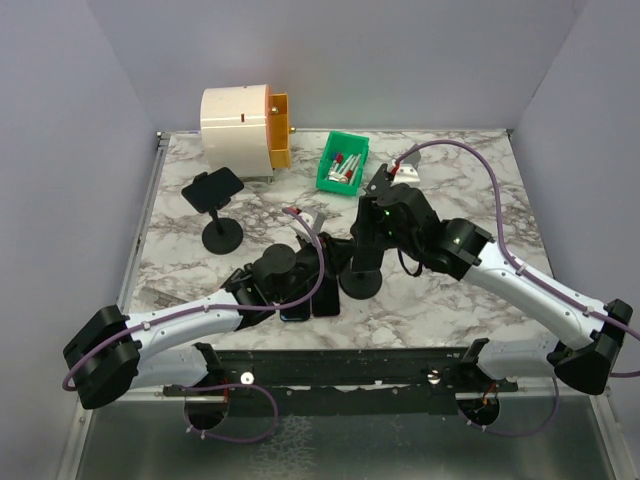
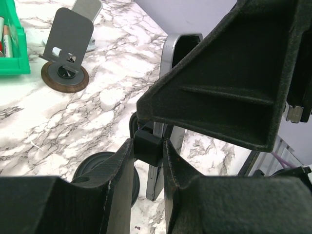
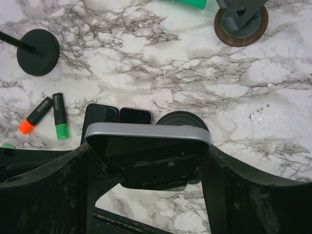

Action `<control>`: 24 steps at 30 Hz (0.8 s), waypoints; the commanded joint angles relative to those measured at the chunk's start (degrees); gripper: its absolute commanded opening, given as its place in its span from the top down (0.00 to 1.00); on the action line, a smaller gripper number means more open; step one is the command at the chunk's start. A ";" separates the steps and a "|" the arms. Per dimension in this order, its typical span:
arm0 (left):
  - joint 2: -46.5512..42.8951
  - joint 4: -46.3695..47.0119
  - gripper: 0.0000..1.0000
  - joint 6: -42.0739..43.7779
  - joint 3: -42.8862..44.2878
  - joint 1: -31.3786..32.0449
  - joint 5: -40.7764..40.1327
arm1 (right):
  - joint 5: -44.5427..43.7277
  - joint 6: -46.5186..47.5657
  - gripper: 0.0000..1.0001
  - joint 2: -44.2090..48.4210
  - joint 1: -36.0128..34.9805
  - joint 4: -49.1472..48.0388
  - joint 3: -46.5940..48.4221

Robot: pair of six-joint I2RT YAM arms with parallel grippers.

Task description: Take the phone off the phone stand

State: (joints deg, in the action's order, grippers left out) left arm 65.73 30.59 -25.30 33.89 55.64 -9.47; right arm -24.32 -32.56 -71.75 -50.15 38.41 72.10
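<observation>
Now the right gripper (image 3: pixel 148 161) hugs the phone (image 3: pixel 146 139) by its two sides, in the middle of the right wrist view. The phone sits on the phone stand (image 3: pixel 183 118), whose round foot peeks out just above it. Low in the left wrist view, the left gripper (image 2: pixel 146 150) pinches a small black block at the phone's edge. I think the left one should hold the stand down tight. Then the right one can lift the phone out slowly, so the stand does not tip onto the two other phones (image 3: pixel 100 116) lying beside it.
</observation>
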 commanded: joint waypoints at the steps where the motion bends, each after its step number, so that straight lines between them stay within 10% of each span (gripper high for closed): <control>1: -2.42 -1.15 1.00 -0.53 -1.67 -2.32 -7.58 | -7.30 2.86 1.00 2.41 1.27 9.26 -1.09; 24: 2.00 7.69 1.00 -11.75 -3.98 -8.13 5.64 | -8.38 2.67 1.00 4.93 1.21 9.66 -4.95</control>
State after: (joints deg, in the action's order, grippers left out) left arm 67.64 36.93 -33.76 31.86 51.11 -0.40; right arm -25.21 -33.01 -68.79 -50.24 36.53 69.06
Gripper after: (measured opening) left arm 0.260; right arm 0.762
